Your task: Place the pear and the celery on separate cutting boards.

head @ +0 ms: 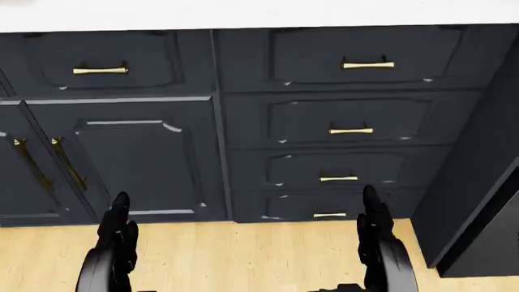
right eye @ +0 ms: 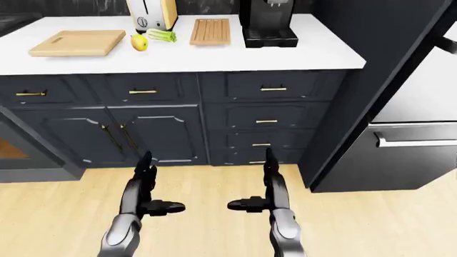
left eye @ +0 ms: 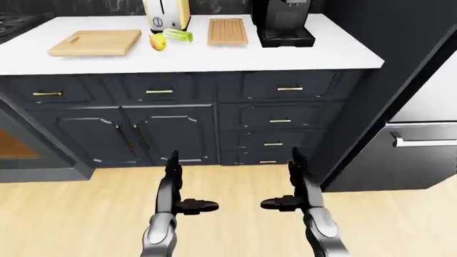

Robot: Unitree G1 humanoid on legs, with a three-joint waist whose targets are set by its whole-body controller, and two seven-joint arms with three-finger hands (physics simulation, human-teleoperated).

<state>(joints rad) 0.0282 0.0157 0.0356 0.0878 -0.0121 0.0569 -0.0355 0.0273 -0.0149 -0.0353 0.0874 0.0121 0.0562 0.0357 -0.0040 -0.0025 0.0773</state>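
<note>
Yellow pear (left eye: 158,42) and celery (left eye: 178,36) between your two cutting boards, both hands released, empty, low

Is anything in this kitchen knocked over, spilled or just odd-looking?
Nothing stands out. The pear and celery lie on the white counter between the two cutting boards, not on them. Drawers are shut, and both hands hang open and empty.

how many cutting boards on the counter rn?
2. A plain light cutting board lies at the left of the counter in the left-eye view; a slatted cutting board lies between the toaster and the coffee machine. Neither holds anything.
</note>
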